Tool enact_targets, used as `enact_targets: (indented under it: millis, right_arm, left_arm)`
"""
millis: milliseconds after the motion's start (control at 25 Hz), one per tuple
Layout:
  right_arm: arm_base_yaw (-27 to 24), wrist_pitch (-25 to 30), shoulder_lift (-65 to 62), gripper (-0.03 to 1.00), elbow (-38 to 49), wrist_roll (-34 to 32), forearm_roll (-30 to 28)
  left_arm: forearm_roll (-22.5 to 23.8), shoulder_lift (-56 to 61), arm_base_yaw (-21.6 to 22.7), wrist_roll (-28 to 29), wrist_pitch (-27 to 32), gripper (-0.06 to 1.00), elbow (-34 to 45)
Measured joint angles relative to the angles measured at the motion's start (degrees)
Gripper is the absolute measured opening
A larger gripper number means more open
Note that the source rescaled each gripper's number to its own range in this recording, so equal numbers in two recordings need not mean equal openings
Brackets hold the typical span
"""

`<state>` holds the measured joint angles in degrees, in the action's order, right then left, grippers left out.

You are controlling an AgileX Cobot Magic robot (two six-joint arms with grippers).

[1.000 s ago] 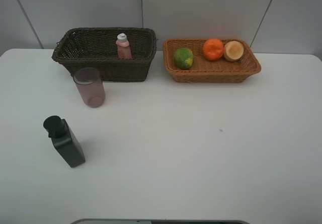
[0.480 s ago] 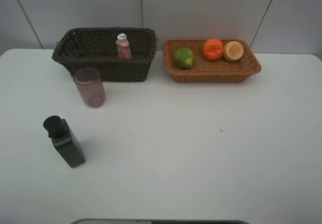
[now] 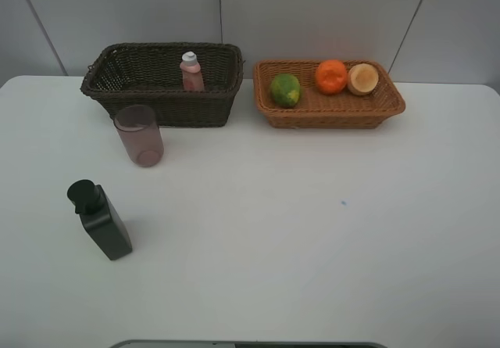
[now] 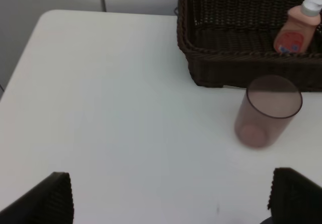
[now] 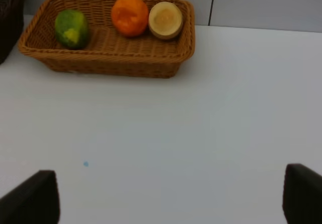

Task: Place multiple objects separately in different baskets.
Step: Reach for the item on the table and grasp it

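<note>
A translucent pinkish cup [image 4: 266,112] stands upright on the white desk [image 4: 126,108], ahead of the nearer, wide-open, empty left hand [image 4: 173,199] and just before the dark brown woven wicker basket [image 4: 221,72].

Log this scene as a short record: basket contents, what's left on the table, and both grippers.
dark basket: pink bottle, upright
tan basket: green fruit, orange, peach
on table: cup, upright, in front of the dark basket; pump bottle, nearer the front on the left
left gripper: open, empty
right gripper: open, empty
left to sort: cup, pump bottle
</note>
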<state>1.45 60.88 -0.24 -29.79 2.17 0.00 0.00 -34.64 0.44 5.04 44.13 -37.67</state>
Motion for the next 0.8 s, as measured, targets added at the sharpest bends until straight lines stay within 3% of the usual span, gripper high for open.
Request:
enact_targets:
  millis: [360, 600, 800]
  right_arm:
    - [0.0, 0.0, 0.0, 0.89, 0.0, 0.0, 0.0]
    - [0.0, 0.0, 0.0, 0.89, 0.0, 0.0, 0.0]
    - [0.0, 0.0, 0.0, 0.89, 0.0, 0.0, 0.0]
  left_arm:
    - [-2.1, -30.9, -0.7, -0.8, 1.4, 1.00, -10.6]
    - [1.1, -46.8, -7.1, 0.4, 6.6, 1.00, -21.2]
    - [1.8, -57.1, -11.4, 2.6, 6.4, 1.00, -27.0]
